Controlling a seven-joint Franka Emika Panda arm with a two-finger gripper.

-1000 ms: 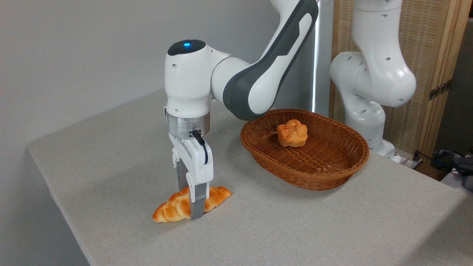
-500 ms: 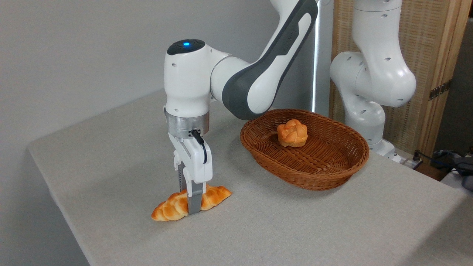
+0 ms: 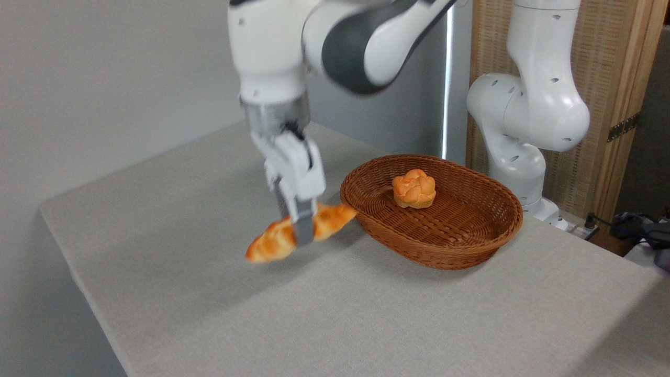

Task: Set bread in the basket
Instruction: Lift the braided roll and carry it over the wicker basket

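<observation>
The bread (image 3: pixel 272 242), a long golden croissant, hangs in the air above the table, blurred by motion. My gripper (image 3: pixel 300 233) is shut on its middle, fingers pointing down. The croissant's right tip lies just left of the basket's near-left rim. The basket (image 3: pixel 460 251), an oval reddish-brown wicker one, stands on the table to the right of the gripper.
A small round knotted bun (image 3: pixel 414 189) lies inside the basket toward its back. The arm's white base (image 3: pixel 523 115) rises behind the basket. The grey table (image 3: pixel 335 324) ends in edges at left and back; cables lie at far right.
The gripper has lifted the bread off the table and carried it up and to the right, toward the basket. The basket and the bun have stayed put.
</observation>
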